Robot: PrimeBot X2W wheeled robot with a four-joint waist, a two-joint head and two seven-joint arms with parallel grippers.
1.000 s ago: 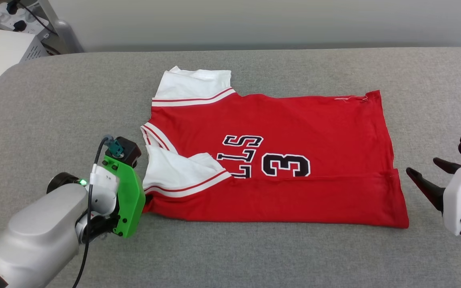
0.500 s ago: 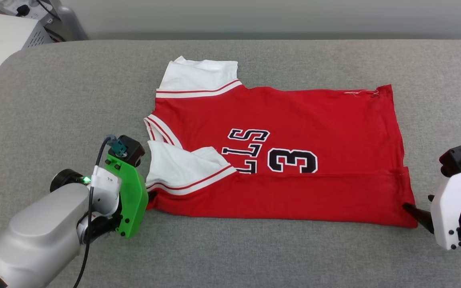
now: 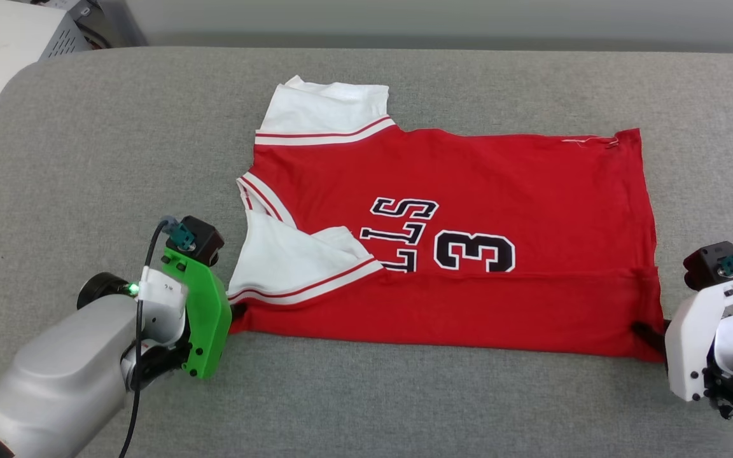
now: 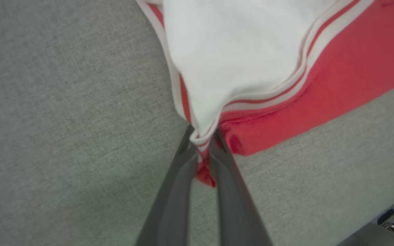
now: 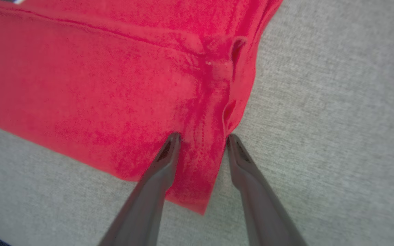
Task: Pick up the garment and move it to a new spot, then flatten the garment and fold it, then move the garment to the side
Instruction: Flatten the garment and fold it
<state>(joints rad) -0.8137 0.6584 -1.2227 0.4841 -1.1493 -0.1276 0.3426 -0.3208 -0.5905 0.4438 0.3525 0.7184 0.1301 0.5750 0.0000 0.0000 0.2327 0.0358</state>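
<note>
Head camera looking forward and down from above, standing well back, taking in whole garment (image 3: 468,191) on grey surface (image 3: 118,159). Left wrist camera looking along left gripper (image 4: 202,136) from very close, facing sleeve-end near corner of garment, surface to either side. Right wrist camera looking along right gripper (image 5: 203,136), equally close, facing hem-end near corner. Head view sharing one near corner plus adjoining surface with each wrist view. Wrist views facing opposite ends of same folded near edge, pointing inward toward each other across garment.
</note>
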